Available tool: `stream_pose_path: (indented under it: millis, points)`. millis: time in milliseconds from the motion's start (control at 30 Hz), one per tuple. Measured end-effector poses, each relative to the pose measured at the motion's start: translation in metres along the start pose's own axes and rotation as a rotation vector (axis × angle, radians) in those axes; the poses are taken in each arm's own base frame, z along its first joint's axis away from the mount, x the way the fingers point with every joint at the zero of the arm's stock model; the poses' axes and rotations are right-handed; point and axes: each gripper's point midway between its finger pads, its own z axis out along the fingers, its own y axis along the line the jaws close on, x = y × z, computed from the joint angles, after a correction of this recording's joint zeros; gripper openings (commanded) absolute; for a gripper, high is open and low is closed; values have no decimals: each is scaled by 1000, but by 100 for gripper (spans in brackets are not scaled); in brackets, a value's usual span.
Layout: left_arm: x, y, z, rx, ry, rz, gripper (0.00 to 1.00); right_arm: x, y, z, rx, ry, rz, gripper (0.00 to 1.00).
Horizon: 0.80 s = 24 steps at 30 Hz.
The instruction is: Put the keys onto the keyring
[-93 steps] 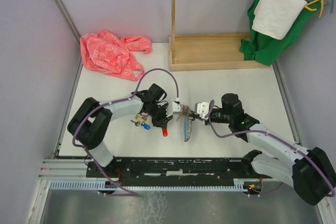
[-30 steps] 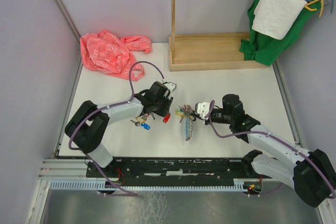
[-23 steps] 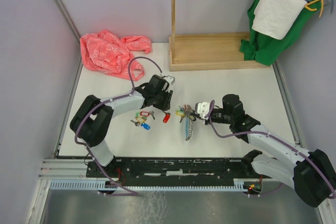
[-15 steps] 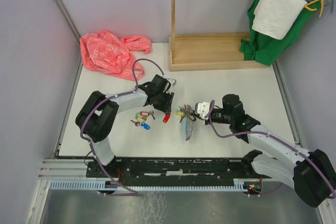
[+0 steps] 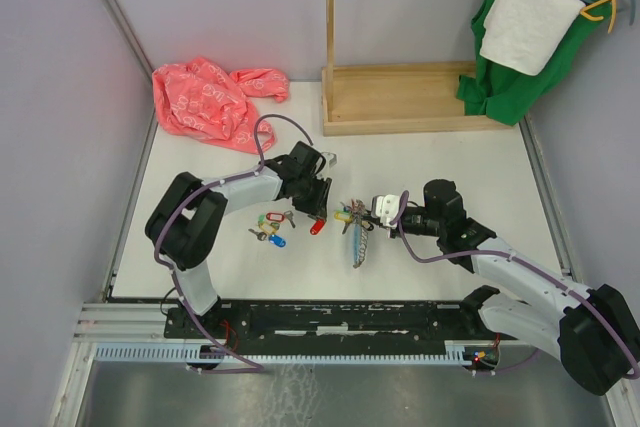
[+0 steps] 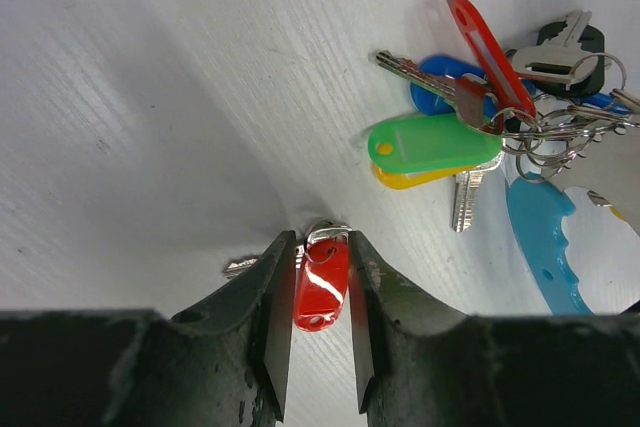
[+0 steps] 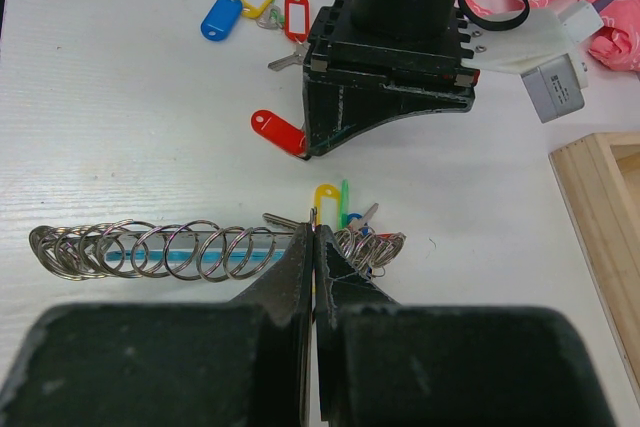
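Red-tagged key [image 6: 322, 287] stays on the table [image 6: 150, 97], between left end effector's open fingers.

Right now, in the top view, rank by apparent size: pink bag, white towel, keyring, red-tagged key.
1. pink bag and white towel: too alike to rank; the towel hangs nearer the camera.
2. keyring
3. red-tagged key

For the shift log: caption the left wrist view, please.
Left claw straddles a red-tagged key on the table, tagged keys bunched beyond.
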Motion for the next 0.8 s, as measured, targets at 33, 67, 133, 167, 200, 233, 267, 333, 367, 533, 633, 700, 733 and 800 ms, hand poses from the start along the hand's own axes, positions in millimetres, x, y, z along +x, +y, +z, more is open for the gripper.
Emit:
stream_pose_path:
  millis: [33, 67, 133, 167, 200, 233, 267, 333, 367, 533, 633, 700, 733, 800]
  points:
    - [0, -1, 0, 3, 1, -1, 33, 0, 0, 0, 0, 0, 0, 1]
    - [0, -2, 0, 8, 3, -3, 33, 0, 0, 0, 0, 0, 0, 1]
    - [1, -4, 0, 21, 6, -7, 32, 0, 0, 0, 0, 0, 0, 1]
    - [1, -6, 0, 27, 8, -8, 32, 0, 0, 0, 0, 0, 0, 1]
    - [2, -7, 0, 31, 9, -9, 32, 0, 0, 0, 0, 0, 0, 1]
    - [2, -7, 0, 34, 10, -10, 31, 0, 0, 0, 0, 0, 0, 1]
    - [2, -9, 0, 39, 12, -9, 31, 0, 0, 0, 0, 0, 0, 1]
    - [3, -12, 0, 51, 15, -12, 31, 0, 0, 0, 0, 0, 0, 1]
    - [3, -13, 0, 54, 16, -13, 31, 0, 0, 0, 0, 0, 0, 1]
    - [5, -19, 0, 61, 22, -11, 29, 0, 0, 0, 0, 0, 0, 1]
    - [7, -21, -1, 55, 30, -6, 27, 0, 0, 0, 0, 0, 0, 1]
    - [7, -20, -1, 41, 33, -4, 26, 0, 0, 0, 0, 0, 0, 1]
    - [7, -19, -1, 31, 33, -2, 25, 0, 0, 0, 0, 0, 0, 1]
    - [8, -17, -1, 14, 33, 1, 23, 0, 0, 0, 0, 0, 0, 1]
